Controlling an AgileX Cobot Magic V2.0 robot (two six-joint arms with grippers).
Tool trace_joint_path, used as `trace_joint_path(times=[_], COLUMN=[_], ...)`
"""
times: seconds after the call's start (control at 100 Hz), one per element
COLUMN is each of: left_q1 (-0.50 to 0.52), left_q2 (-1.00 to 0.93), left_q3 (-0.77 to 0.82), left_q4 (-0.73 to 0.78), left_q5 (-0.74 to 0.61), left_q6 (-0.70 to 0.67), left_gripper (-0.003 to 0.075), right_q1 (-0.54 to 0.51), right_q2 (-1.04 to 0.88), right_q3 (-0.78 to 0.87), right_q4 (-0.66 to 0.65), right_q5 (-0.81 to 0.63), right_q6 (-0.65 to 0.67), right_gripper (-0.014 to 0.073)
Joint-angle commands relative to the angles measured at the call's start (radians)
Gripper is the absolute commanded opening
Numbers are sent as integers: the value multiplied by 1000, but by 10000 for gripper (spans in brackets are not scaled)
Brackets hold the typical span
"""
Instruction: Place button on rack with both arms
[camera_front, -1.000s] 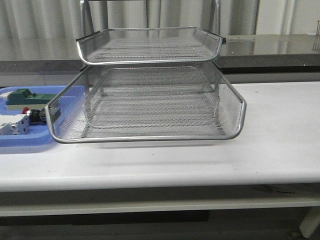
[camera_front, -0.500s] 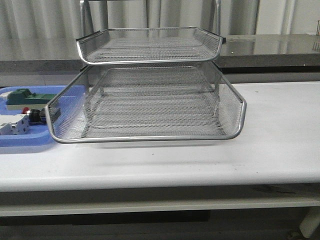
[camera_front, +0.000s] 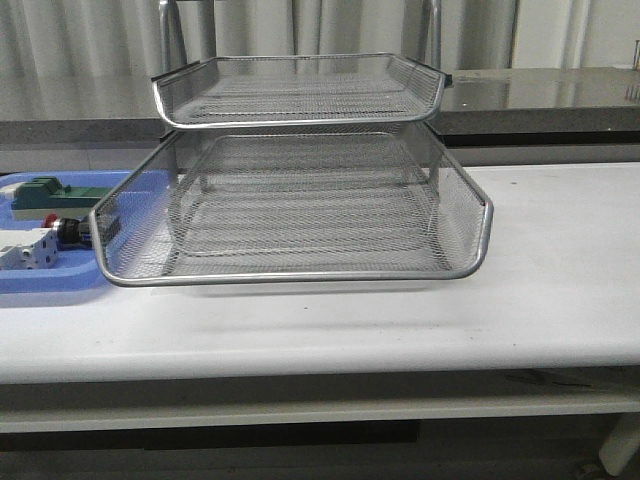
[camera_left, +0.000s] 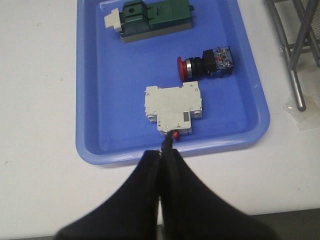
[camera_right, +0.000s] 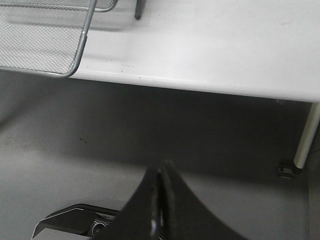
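The button (camera_left: 205, 64) lies on its side in the blue tray (camera_left: 95, 100), beyond my left claw (camera_left: 161, 155) and a little off to one side of its line. Nearest to me, that claw is clenched, the two dark fingers (camera_left: 145, 175) pressed flat together with nothing between them, their tips hanging just over the tray's near rim. Those tips hide the near edge of the white block (camera_left: 172, 106), where only a speck of red shows past them. Past the block comes the button, apart from it: round red cap, black barrel, and a bluish rear end with small metal parts I cannot make out clearly. Farther still sits the green block (camera_left: 155, 17), its far side cut off by the frame's edge.

My right claw (camera_right: 160, 175) is clenched too and grasps nothing; it hangs off the table (camera_right: 210, 45), past its front edge, with the floor under it. Beyond it I see only a corner of the rack (camera_right: 45, 47).

In the front view neither claw appears. The rack's (camera_front: 300, 200) lower wire tray juts forward and its rim covers part of the blue tray (camera_front: 40, 280), so the button (camera_front: 65, 230) shows only as a small red-and-black shape beside the mesh. The rack's top is cut off.
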Motion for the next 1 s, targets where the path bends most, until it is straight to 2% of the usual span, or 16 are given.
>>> trace_joint_path(times=[0.0, 0.04, 0.11, 0.23, 0.3, 0.59, 0.72, 0.99], left_q1=[-2, -2, -2, -2, -2, -4, -4, -4], left_q2=[-24, -24, -24, -24, -24, -20, 14, 226], left_q3=[-38, -38, -38, -38, -38, -38, -56, -284], left_q4=[7, 7, 7, 7, 7, -54, -54, -75], left_q5=[-47, -47, -42, -33, -33, -52, -59, 9], left_q6=[6, 25, 50, 50, 50, 52, 137, 280], left_gripper=[55, 103, 238, 526, 610, 619, 620, 620], right_q1=[-1, -1, -1, -1, -1, -1, -1, -1], right_q2=[3, 3, 3, 3, 3, 3, 3, 3], right_q3=[-33, -33, -33, -33, -33, -33, -33, -33], right_q4=[2, 2, 2, 2, 2, 2, 2, 2], right_q5=[-48, -48, -48, -48, -48, -48, -48, -47], right_q6=[-2, -2, -2, -2, -2, -2, -2, -2], right_gripper=[-60, -60, -60, -60, -60, -60, -60, -60])
